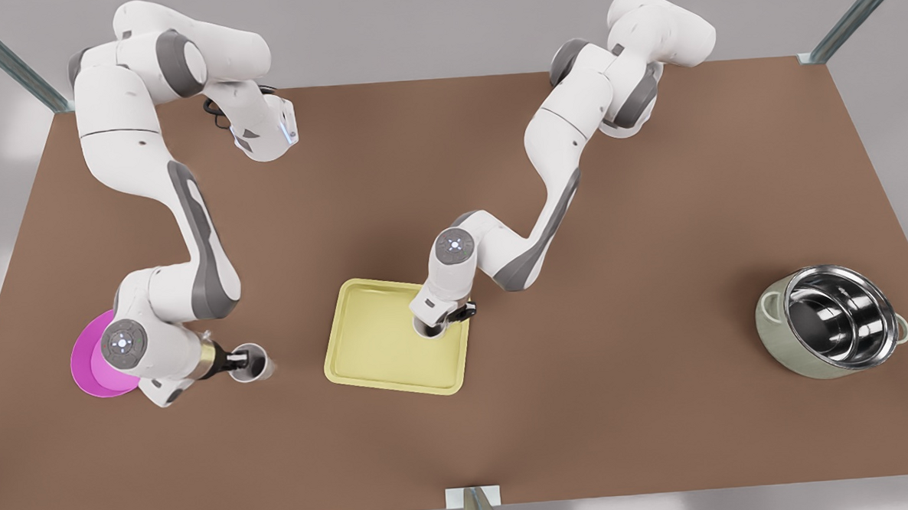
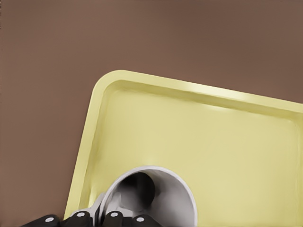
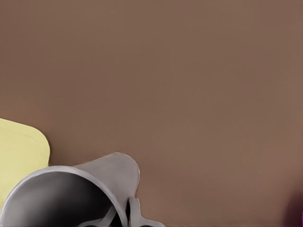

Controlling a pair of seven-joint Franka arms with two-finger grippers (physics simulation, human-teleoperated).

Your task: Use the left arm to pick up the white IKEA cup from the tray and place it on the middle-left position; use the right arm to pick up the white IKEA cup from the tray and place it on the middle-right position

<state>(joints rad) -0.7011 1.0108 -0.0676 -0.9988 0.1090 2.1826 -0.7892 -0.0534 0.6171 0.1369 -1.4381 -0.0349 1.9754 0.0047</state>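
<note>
The pale-yellow tray (image 1: 374, 350) lies near the middle of the brown table. One white cup (image 1: 430, 332) stands at the tray's far corner on the front view's right. My left gripper (image 1: 441, 319) is shut on that cup's rim. In the left wrist view the cup (image 2: 165, 198) sits on the tray (image 2: 213, 137) with the fingers (image 2: 78, 218) at its rim. A second white cup (image 1: 253, 364) is off the tray, toward the front view's left, with my right gripper (image 1: 238, 362) shut on it. The right wrist view shows this cup (image 3: 61, 198) over bare tabletop beside the tray's corner (image 3: 19, 146).
A round magenta plate (image 1: 91, 363) lies under the right arm's wrist at the front view's left. A steel pot (image 1: 832, 319) stands far to the front view's right. Bare brown tabletop stretches between the tray and the pot.
</note>
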